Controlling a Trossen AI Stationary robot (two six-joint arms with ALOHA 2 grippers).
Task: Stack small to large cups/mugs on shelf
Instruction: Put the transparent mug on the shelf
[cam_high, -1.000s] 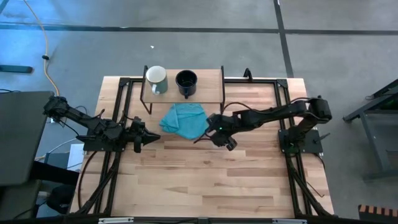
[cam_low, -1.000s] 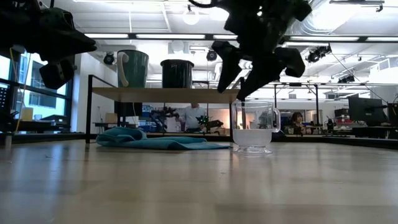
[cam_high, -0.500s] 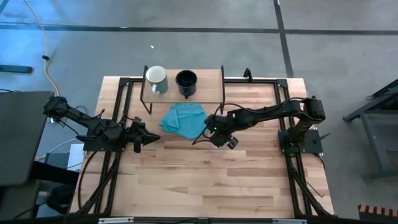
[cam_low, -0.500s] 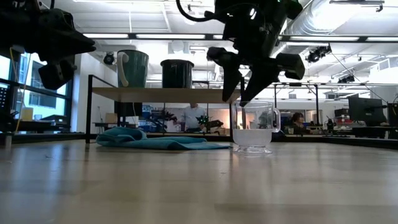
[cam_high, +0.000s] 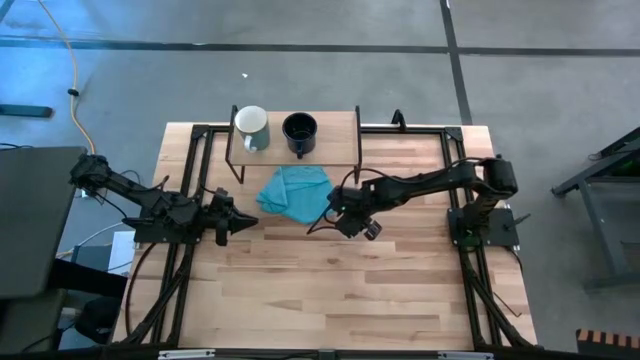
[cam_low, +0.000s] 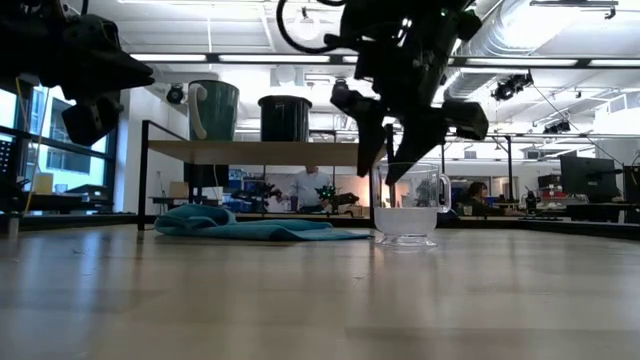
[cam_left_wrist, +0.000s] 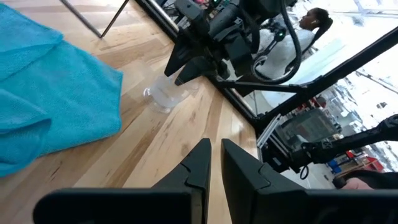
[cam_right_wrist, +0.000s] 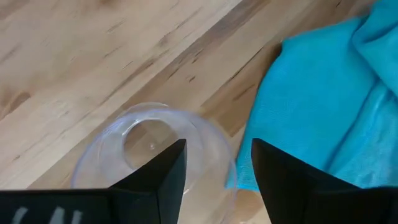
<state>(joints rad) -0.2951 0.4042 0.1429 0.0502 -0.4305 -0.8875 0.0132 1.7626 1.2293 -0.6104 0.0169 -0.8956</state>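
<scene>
A clear glass cup (cam_low: 408, 210) stands upright on the table beside a blue cloth; it also shows in the right wrist view (cam_right_wrist: 149, 146) and the left wrist view (cam_left_wrist: 165, 96). My right gripper (cam_low: 390, 165) is open just above it. One finger is over the cup's mouth and the other is outside the rim on the cloth's side (cam_right_wrist: 214, 168). I cannot tell whether it touches the glass. A pale mug (cam_high: 251, 127) and a black mug (cam_high: 299, 133) stand side by side on the shelf (cam_high: 338, 135). My left gripper (cam_high: 238, 222) is shut and empty at the table's left.
The blue cloth (cam_high: 295, 192) lies crumpled on the table in front of the shelf, right beside the glass cup. The shelf's thin black legs (cam_low: 143, 175) stand behind the cloth. Bare tabletop (cam_high: 330, 290) stretches toward the near edge. People show in the room beyond the table.
My right gripper has gone a little toward the table's left edge and down toward the glass cup. Its fingers now stand at the cup's rim, still open. The cup has stayed where it was.
</scene>
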